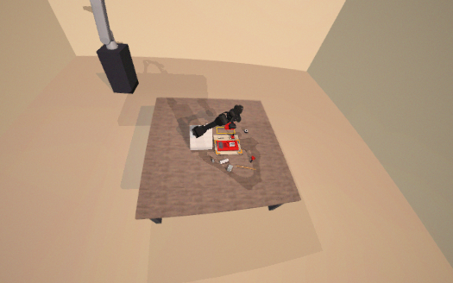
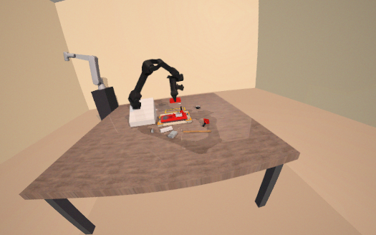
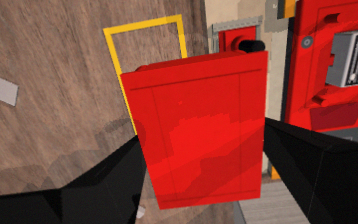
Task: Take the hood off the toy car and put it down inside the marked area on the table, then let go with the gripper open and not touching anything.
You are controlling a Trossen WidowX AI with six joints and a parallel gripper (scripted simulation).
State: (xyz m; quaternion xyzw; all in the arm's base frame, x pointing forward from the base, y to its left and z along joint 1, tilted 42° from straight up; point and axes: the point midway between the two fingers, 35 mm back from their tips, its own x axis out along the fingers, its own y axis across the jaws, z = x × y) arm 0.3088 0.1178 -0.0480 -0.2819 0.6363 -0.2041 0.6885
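My gripper (image 2: 175, 98) (image 3: 198, 130) is shut on the red hood (image 2: 172, 101) (image 3: 200, 165), a flat red panel held above the table with a finger at each side. The marked area, a yellow outline (image 3: 142, 24) (image 1: 217, 130), lies on the table. In the wrist view the hood covers its lower right part. The red toy car (image 2: 166, 119) (image 3: 300, 92) sits on a pale board beside the outline, apart from the hood. A grey and white engine block (image 3: 356, 57) shows in the uncovered car.
A red post with a black handle (image 3: 252, 46) stands on the board near the outline. A white block (image 1: 201, 143) (image 2: 142, 118) is under the arm's base. A red and black piece (image 2: 206, 122), an orange stick (image 2: 197, 131) and several small grey or white parts lie around.
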